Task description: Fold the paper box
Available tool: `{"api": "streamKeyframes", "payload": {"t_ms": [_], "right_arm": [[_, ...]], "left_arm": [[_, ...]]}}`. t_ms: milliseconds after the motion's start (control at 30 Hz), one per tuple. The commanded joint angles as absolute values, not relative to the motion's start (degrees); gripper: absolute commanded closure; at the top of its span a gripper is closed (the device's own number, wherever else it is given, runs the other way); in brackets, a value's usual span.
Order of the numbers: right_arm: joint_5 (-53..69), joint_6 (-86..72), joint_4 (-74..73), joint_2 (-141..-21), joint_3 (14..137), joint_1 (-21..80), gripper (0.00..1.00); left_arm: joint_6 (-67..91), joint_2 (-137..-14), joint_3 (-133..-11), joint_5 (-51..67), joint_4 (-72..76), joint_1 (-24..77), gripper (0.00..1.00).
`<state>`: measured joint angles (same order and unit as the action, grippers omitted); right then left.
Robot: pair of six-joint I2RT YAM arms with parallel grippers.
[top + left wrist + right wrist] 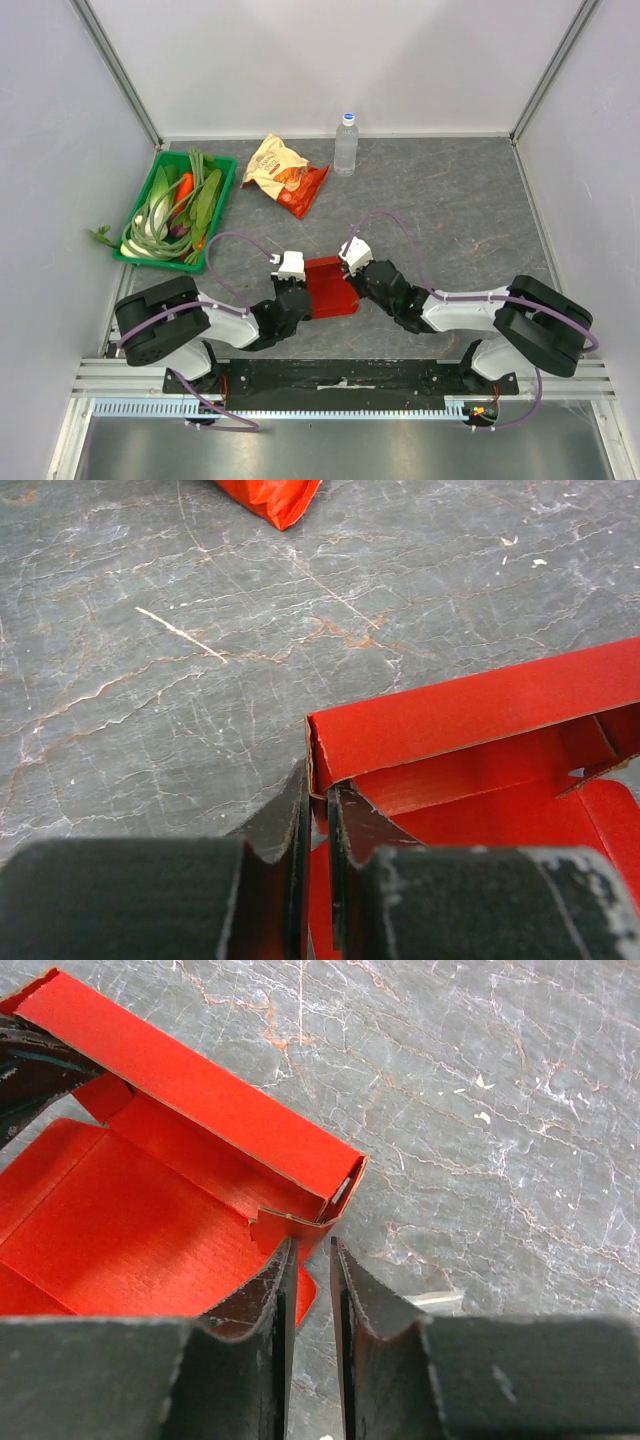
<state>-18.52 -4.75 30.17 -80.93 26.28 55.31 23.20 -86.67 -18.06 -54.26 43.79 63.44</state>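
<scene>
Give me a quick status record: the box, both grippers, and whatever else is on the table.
box: red box, partly folded, one long wall raised, inside open, lying between the two grippers
left gripper: left gripper pinched on a corner of the raised wall
right gripper: right gripper nearly closed at the opposite corner, next to a small flap; grip unclear
other items: snack bag, water bottle upright, green tray of vegetables
position of other items: far side of the table, apart from the box
</scene>
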Motion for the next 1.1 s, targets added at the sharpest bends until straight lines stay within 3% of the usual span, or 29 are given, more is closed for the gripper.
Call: {"api": "streamKeyframes", "payload": {"t_ms": [0,200,300,600,800,1067], "right_arm": [[-20.4,-2.3,42.4,-83.5,26.0,55.7,0.71],[-18.8,-0.4,43.8,-85.3,26.4,55.6,0.64],[-19.9,1.0,44.1,-85.5,26.2,55.7,0.51],[-20.0,3.7,45.9,-88.4,27.6,55.6,0.44],[-20.7,4.3,49.2,-91.1,27.6,55.5,0.54],[-23.0,3.2,53.3,-94.0,28.1,56.2,0.9]], "left_arm": [[25.4,-88.2,-19.3,-57.7,44.5,64.2,0.98],[23.4,-88.1,-18.5,-57.7,46.3,64.2,0.98],[21.0,-89.1,-17.8,-57.7,50.5,64.2,0.98],[21.1,-89.4,-17.5,-57.3,51.3,64.2,0.98],[20.7,-89.8,-17.8,-57.0,52.1,64.2,0.98],[21.7,-91.4,-19.2,-56.4,52.0,64.2,0.98]]}}
